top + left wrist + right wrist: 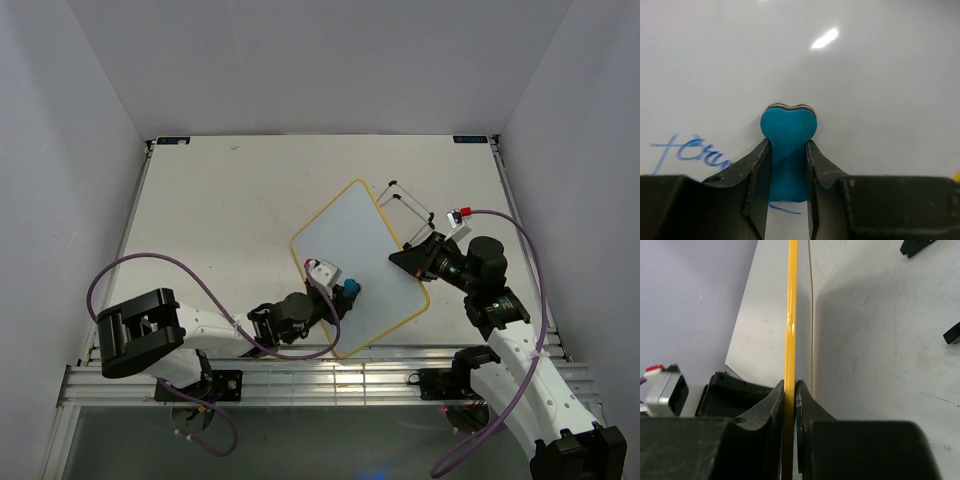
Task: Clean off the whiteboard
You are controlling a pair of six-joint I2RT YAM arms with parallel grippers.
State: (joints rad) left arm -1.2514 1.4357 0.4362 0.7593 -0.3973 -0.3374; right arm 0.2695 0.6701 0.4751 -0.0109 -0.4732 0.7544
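Toward the near edge of the table (220, 200), right of its middle, the whiteboard (365, 250) sits turned diagonally, one corner pointing to the far edge and the opposite corner close to the table's front rail. Black wire feet (408, 200) show just beyond its far right side. The left gripper (787, 149) has its jaws closed tight on a small blue eraser (788, 127), whose heart-shaped end rests against the glossy white face near the board's near left edge. Blue handwriting (687, 152) lies just left of the eraser, and another stroke shows beneath it between the fingers. The right gripper (790, 390) is pinched shut on the board's thin yellow frame (791, 315) at its right edge, which the wrist camera sees edge-on.
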